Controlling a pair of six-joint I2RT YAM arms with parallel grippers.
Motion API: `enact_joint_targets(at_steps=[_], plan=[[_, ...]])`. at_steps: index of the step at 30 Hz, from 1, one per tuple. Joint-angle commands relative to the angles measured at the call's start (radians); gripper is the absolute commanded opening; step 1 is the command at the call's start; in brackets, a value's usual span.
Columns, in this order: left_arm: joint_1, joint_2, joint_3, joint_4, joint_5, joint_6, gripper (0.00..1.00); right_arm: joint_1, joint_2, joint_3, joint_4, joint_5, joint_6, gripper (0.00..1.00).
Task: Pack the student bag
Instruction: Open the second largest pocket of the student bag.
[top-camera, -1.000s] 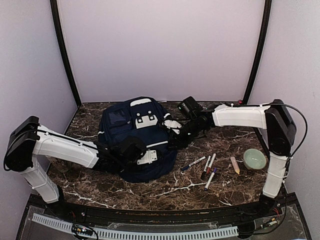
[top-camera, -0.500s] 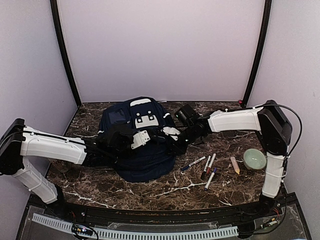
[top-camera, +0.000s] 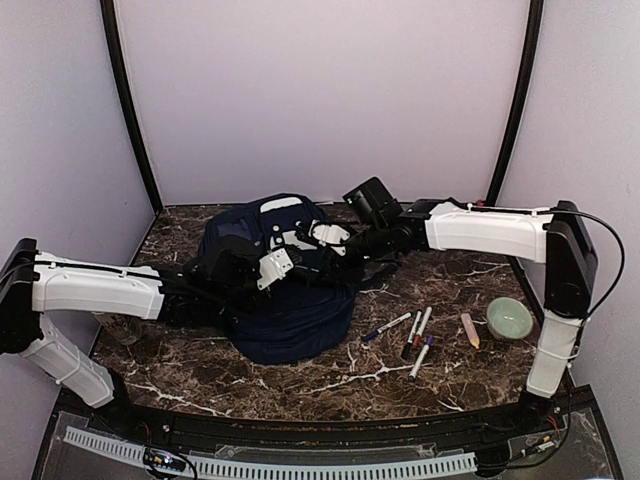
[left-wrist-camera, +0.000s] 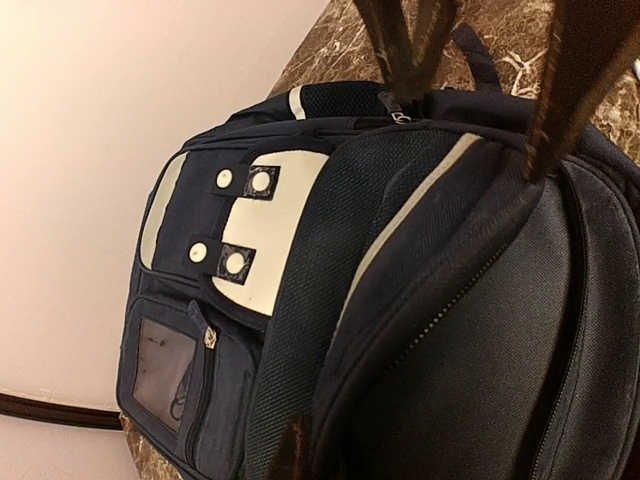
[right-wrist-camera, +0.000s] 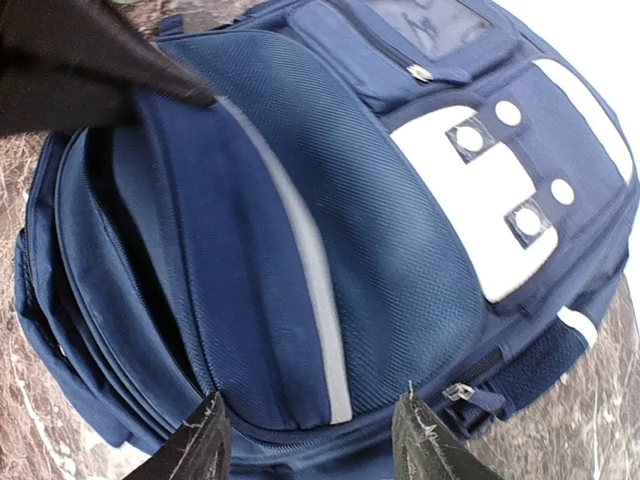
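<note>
The student bag (top-camera: 285, 310), a navy-blue backpack, lies flat in the middle of the marble table, its grey-white patch (right-wrist-camera: 490, 220) toward the back wall. My left gripper (top-camera: 280, 262) is shut, pinching the edge of the front pocket flap (right-wrist-camera: 200, 95) and lifting it. The thin white stripe (right-wrist-camera: 300, 260) runs down that pocket. My right gripper (right-wrist-camera: 315, 440) hovers open just above the same pocket, nothing between its fingers (right-wrist-camera: 205, 445). In the left wrist view the bag (left-wrist-camera: 420, 300) fills the frame, and the right gripper's fingers (left-wrist-camera: 575, 90) hang over it.
Several marker pens (top-camera: 415, 330) lie on the table right of the bag, with a short wooden crayon (top-camera: 469, 330) and a pale green bowl (top-camera: 509, 318) beyond them. Pale walls close in the back and both sides.
My left gripper closed on the front pocket flap and drew it toward the back. My right gripper rose, moved toward the bag's top and opened wider.
</note>
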Motion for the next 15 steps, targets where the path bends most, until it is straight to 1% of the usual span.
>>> enact_joint_targets(at_steps=[1, 7, 8, 10, 11, 15], plan=[[0.041, -0.089, 0.019, 0.015, 0.072, -0.089, 0.0, 0.042, 0.047, 0.037, 0.023, -0.017, -0.041, 0.56], [0.064, -0.104, 0.023, 0.006, 0.123, -0.125, 0.0, 0.049, 0.07, 0.101, 0.002, -0.078, -0.034, 0.56], [0.064, -0.106, 0.025, 0.006, 0.126, -0.129, 0.0, 0.05, 0.062, 0.099, -0.001, -0.098, -0.04, 0.56], [0.065, -0.111, 0.025, 0.004, 0.136, -0.136, 0.0, 0.05, 0.045, 0.071, 0.047, -0.098, -0.027, 0.54], [0.065, -0.118, 0.023, 0.007, 0.143, -0.142, 0.0, 0.051, 0.045, 0.065, 0.065, -0.078, -0.014, 0.52], [0.068, -0.151, 0.004, 0.033, 0.17, -0.146, 0.0, 0.048, 0.097, 0.116, 0.069, 0.045, 0.033, 0.34]])
